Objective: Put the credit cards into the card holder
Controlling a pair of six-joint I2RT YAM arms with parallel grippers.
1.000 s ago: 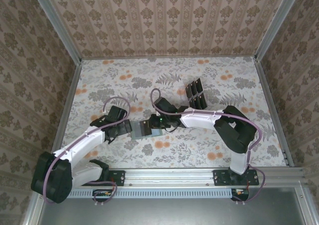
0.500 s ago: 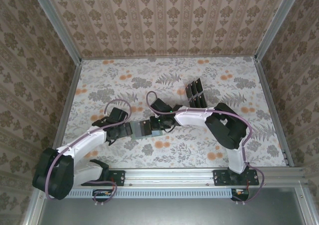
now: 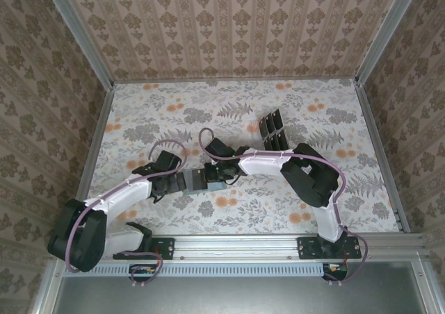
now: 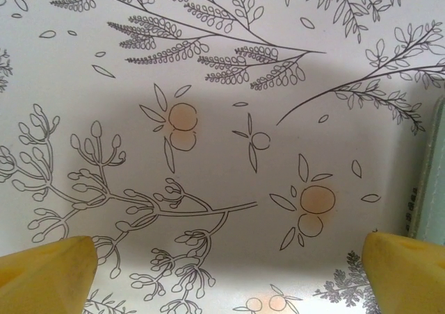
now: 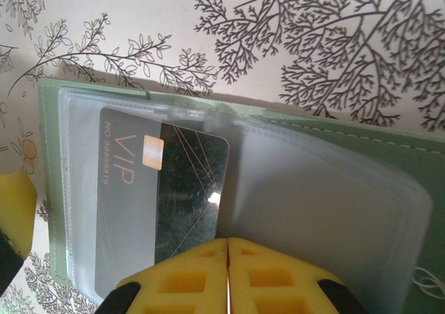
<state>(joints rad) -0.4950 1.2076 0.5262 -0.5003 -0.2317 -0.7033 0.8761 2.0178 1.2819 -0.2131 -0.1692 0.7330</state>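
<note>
The card holder (image 3: pixel 197 181) lies open on the flowered table between my two grippers, its grey-green cover (image 5: pixel 348 144) lined with clear sleeves. One black credit card (image 5: pixel 188 182) marked VIP sits partly inside the left sleeve, its right end still outside it. My right gripper (image 5: pixel 227 253) is shut, its joined tips resting at the card's near edge, over the holder (image 3: pixel 213 177). My left gripper (image 4: pixel 226 279) is open just left of the holder (image 4: pixel 432 168), nothing between its fingers; from above the left gripper (image 3: pixel 175 183) stands at the holder's left edge. More black credit cards (image 3: pixel 273 130) lie behind.
A yellow fingertip (image 5: pixel 14 217) of the left gripper shows at the holder's left rim. Metal rails and patterned walls (image 3: pixel 97 64) enclose the table on three sides. Bare flowered tabletop (image 3: pixel 334 119) lies to the right and at the back.
My right gripper has closed fully and slid a little left over the holder. The left gripper has edged right toward the holder's left edge, still open.
</note>
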